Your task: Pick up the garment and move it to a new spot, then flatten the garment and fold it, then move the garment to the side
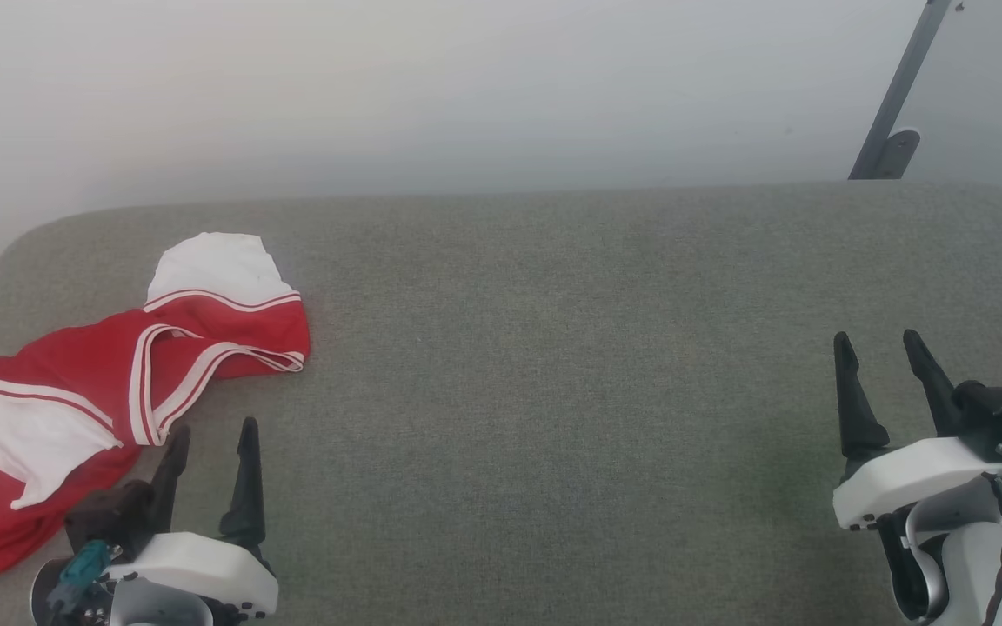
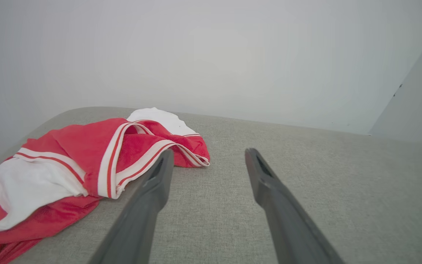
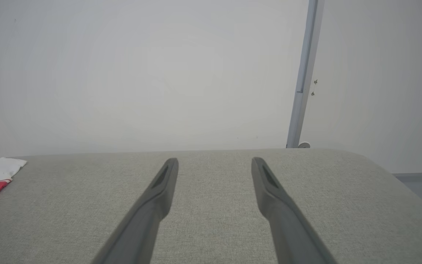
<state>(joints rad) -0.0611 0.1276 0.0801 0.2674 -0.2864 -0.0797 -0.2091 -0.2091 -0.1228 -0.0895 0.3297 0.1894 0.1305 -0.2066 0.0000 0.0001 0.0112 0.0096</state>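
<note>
So the soft red fabric garment with white panels and thin white double-stripe trim (image 1: 75, 365) is lying all rumpled at the far left of the padded surface covered in grey woven fabric (image 1: 553, 348). Its lower part runs out toward the left edge. One white panel sits at the far end near the back edge, another is toward the front left, and the striped trim loops between them.

The left gripper (image 1: 214, 426), two long dark fingers on a white body, sits just beside the garment's near right edge. Its fingers are spread apart with nothing between them. In the left wrist view one finger (image 2: 156, 183) overlaps the striped hem, but I can't tell if it's actually touching the cloth.

The right gripper (image 1: 876, 336) is way over on the right side of the surface, well apart from the garment. Its fingers are spread wide too, holding nothing.

Behind it all there's a plain white wall (image 1: 466, 87) and a slanted grey metal post (image 1: 897, 96) at the far right.
</note>
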